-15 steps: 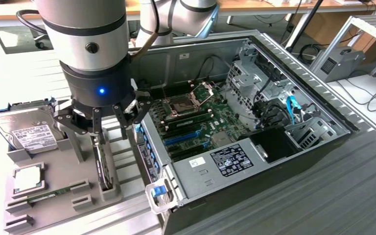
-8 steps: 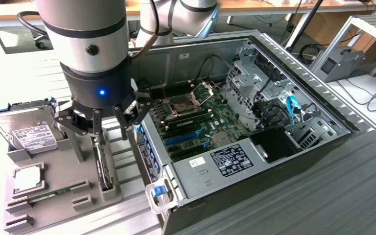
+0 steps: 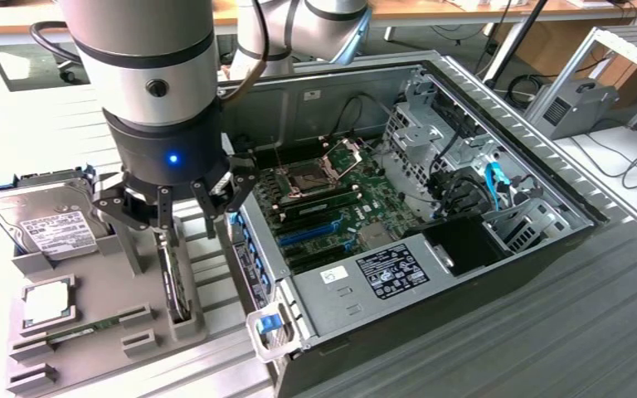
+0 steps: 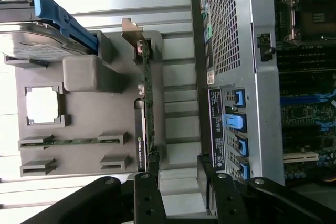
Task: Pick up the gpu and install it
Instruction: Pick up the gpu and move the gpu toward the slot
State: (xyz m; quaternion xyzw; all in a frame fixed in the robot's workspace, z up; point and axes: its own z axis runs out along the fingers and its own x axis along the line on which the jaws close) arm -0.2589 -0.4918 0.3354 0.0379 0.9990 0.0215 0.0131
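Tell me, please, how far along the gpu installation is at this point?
Done: nothing that shows yet; the gpu stands on edge in its gray holder. In hand: the jaws hang open just above the card, gripping nothing. Left: both the pickup and the install; the blue slots on the board inside the open case look bare.

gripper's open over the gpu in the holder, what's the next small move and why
Probably nudge the gripper slightly away from the computer case: its open jaws hang above the gpu, standing on edge in the grey holder, but the card seems aligned with one finger rather than centred.
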